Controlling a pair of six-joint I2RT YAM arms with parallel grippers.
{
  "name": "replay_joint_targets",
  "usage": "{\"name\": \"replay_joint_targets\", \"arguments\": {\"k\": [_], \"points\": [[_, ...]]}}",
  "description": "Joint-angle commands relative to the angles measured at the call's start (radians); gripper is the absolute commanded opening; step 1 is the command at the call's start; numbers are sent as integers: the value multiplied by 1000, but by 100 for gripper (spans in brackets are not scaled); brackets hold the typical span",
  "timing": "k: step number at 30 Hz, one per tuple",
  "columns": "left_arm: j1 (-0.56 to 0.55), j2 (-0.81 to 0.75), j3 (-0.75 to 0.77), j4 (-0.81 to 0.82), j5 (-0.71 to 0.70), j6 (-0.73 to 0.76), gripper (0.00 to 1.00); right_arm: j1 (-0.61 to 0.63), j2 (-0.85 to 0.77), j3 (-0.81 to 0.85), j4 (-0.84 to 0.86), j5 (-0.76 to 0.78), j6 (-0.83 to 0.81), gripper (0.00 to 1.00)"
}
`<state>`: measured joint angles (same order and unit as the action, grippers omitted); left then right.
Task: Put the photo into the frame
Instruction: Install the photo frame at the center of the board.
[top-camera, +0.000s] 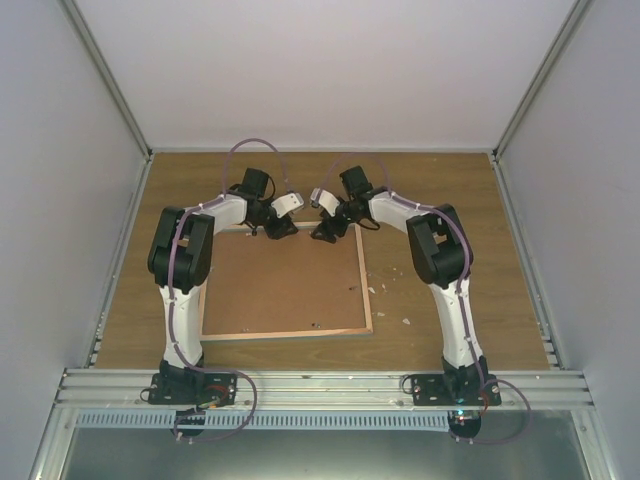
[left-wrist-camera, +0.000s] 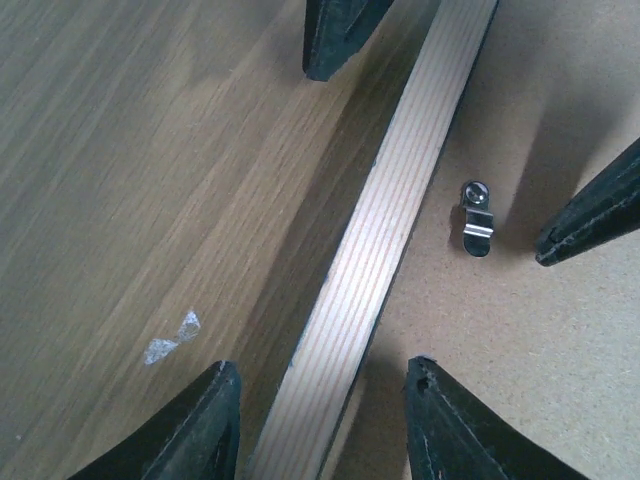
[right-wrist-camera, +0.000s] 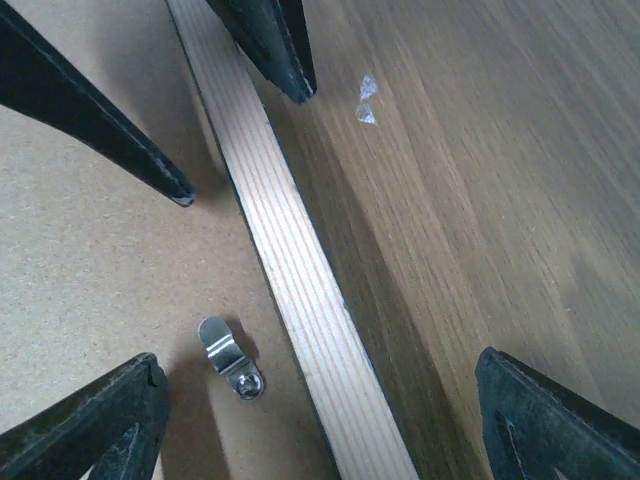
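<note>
The frame (top-camera: 290, 333) lies face down on the wooden table, its brown back board (top-camera: 285, 280) up and ringed by a light wood edge. No photo is in view. Both grippers hang over the frame's far edge, close together. My left gripper (top-camera: 270, 228) (left-wrist-camera: 320, 425) is open, one finger on each side of the wood edge (left-wrist-camera: 400, 200), with gaps on both sides. The right gripper (top-camera: 325, 232) (right-wrist-camera: 320, 425) stands open wider across the same edge (right-wrist-camera: 290, 260). Each wrist view also shows the other gripper's fingertips (left-wrist-camera: 335, 40) (right-wrist-camera: 275, 45).
A small metal clip (left-wrist-camera: 476, 218) (right-wrist-camera: 230, 357) is screwed to the back board just inside the wood edge. White scraps (top-camera: 405, 322) (left-wrist-camera: 170, 340) (right-wrist-camera: 367, 100) lie on the table. White walls close in the table on three sides.
</note>
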<state>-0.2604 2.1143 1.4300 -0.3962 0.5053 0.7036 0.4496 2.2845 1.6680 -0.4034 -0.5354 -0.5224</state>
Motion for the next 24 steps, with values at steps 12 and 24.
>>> {"name": "replay_joint_targets", "arguments": {"k": [12, 24], "points": [[-3, -7, -63, 42, -28, 26, 41, 5, 95, 74, -84, 10, 61, 71], [-7, -13, -74, 52, -38, 40, 39, -10, 154, 169, -249, 30, 148, 51]]}}
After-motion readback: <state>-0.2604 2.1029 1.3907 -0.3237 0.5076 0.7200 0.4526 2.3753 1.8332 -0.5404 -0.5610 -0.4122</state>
